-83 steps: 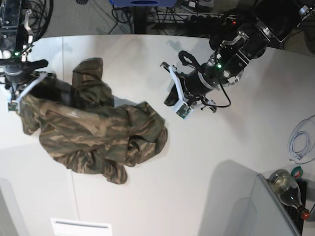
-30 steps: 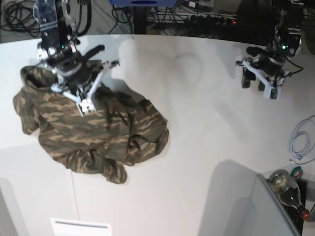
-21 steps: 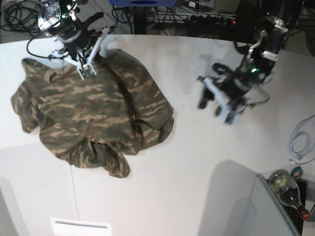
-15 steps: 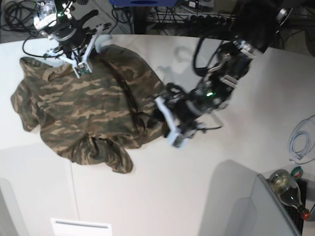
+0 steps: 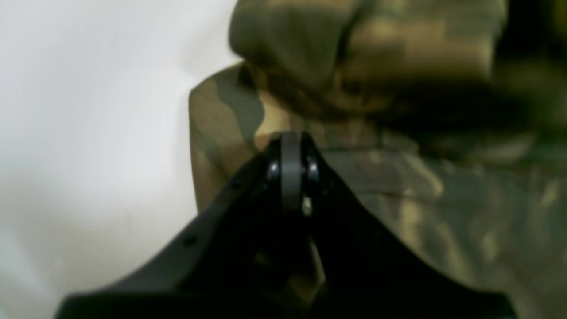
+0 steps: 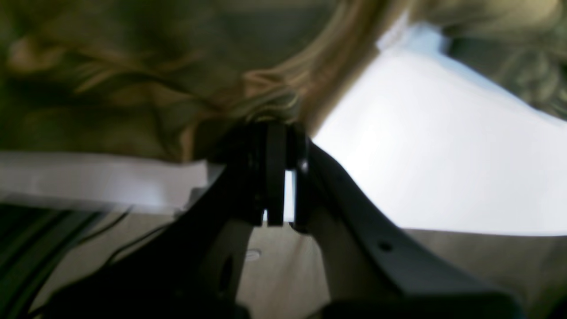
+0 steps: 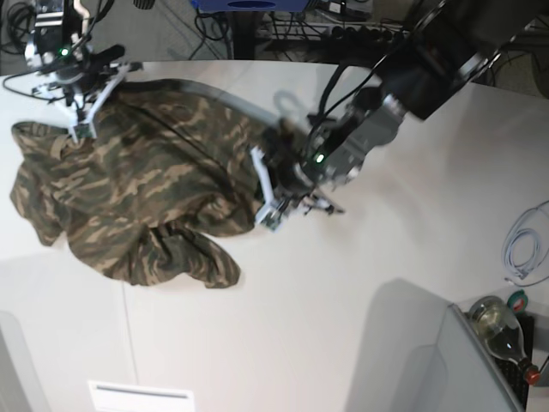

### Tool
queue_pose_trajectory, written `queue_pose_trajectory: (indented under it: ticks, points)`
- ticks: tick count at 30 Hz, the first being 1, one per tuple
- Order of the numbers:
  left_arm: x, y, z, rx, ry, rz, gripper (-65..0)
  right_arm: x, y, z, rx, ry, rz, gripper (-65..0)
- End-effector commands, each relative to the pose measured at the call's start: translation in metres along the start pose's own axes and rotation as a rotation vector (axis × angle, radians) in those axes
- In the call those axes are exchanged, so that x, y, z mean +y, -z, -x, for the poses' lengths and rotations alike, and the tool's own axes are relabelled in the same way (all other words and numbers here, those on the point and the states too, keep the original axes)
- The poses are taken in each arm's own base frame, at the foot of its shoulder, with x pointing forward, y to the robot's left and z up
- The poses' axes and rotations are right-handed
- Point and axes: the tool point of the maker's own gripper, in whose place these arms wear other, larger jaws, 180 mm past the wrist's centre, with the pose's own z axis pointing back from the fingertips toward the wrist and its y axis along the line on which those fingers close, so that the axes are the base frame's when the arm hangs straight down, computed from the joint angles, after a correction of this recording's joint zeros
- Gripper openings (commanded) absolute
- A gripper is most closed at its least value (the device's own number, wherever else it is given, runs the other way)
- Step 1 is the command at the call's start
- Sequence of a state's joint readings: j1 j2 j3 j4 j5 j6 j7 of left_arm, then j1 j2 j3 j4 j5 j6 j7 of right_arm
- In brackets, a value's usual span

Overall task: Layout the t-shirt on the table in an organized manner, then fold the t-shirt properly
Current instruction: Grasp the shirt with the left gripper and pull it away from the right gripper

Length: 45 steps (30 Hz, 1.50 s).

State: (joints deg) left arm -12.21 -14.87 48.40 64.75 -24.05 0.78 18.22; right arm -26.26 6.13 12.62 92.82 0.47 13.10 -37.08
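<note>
Your shirt lies rumpled on the table's left side. Your left gripper has its fingers pinched together on the shirt's right edge; your right gripper clamps the cloth at the far left.

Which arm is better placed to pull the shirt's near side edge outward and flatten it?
Probably the left: the left gripper is shut on the t-shirt there; the right gripper pinches its far corner.

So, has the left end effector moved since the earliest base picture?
Yes. The left end effector has moved away from the cable coil at the table's edge, and now sits shut on the t-shirt's edge.
</note>
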Motion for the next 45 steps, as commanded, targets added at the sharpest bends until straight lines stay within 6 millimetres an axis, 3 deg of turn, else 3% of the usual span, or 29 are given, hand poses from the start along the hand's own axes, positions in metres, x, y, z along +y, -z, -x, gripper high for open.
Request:
queue_pose_trajectory:
  ticks: [1, 3, 6, 10, 14, 17, 18, 20, 23, 27, 28, 30, 32, 35, 40, 43, 45]
  points:
    - [-0.003, -0.008, 0.009, 0.035, 0.011, 0.008, -65.0, -0.018, 0.000, -0.006, -0.012, 0.016, 0.046, -65.0]
    - [-0.011, -0.020, 0.005, 0.004, 0.019, 0.031, -65.0, -0.033, 0.002, -0.008, -0.013, 0.043, 0.075, -65.0]
    - [-0.003, -0.035, -0.012, -0.065, -0.021, 0.011, -65.0, -0.049, 0.000, -0.009, -0.019, 0.071, 0.110, -65.0]
    - [0.026, -0.057, -0.031, -0.150, -0.104, -0.063, -65.0, -0.063, -0.004, -0.007, -0.023, 0.096, 0.141, -65.0]
    - [0.044, -0.077, -0.041, -0.202, -0.116, -0.104, -65.0, -0.064, -0.007, -0.011, -0.038, 0.092, 0.144, -65.0]
    - [0.065, -0.074, -0.042, -0.196, -0.136, -0.149, -65.0, -0.061, -0.013, -0.019, -0.066, 0.079, 0.142, -65.0]
    - [0.068, -0.068, -0.050, -0.208, -0.142, -0.152, -65.0, -0.061, -0.015, -0.022, -0.076, 0.078, 0.144, -65.0]
    - [0.060, -0.056, -0.067, -0.230, -0.161, -0.132, -65.0, -0.061, -0.019, -0.028, -0.094, 0.074, 0.148, -65.0]
    - [0.040, -0.056, -0.089, -0.273, -0.151, -0.088, -64.0, -0.061, -0.022, -0.033, -0.106, 0.071, 0.152, -65.0]
    - [0.018, -0.058, -0.080, -0.164, -0.175, -0.031, -18.1, -0.061, -0.022, -0.032, -0.105, 0.070, 0.150, -65.0]
    - [0.015, -0.057, -0.074, -0.133, -0.188, -0.019, -11.7, -0.061, -0.022, -0.032, -0.103, 0.070, 0.150, -65.0]
    - [0.011, -0.053, -0.057, -0.080, -0.220, -0.002, -8.1, -0.060, -0.022, -0.031, -0.102, 0.071, 0.149, -65.0]
    - [0.009, -0.046, -0.030, -0.016, -0.268, 0.004, -8.1, -0.060, -0.021, -0.030, -0.099, 0.072, 0.148, -65.0]
    - [0.005, -0.038, -0.007, 0.046, -0.300, 0.008, -8.1, -0.060, -0.021, -0.029, -0.097, 0.072, 0.148, -65.0]
    - [-0.018, -0.031, 0.012, 0.106, -0.284, 0.052, -11.0, -0.060, -0.020, -0.030, -0.097, 0.073, 0.147, -65.0]
    - [-0.032, -0.030, 0.017, 0.127, -0.253, 0.082, -32.1, -0.061, -0.021, -0.030, -0.099, 0.076, 0.150, -64.8]
    - [-0.041, -0.031, 0.019, 0.134, -0.243, 0.100, -53.8, -0.062, -0.021, -0.033, -0.109, 0.086, 0.151, -64.4]
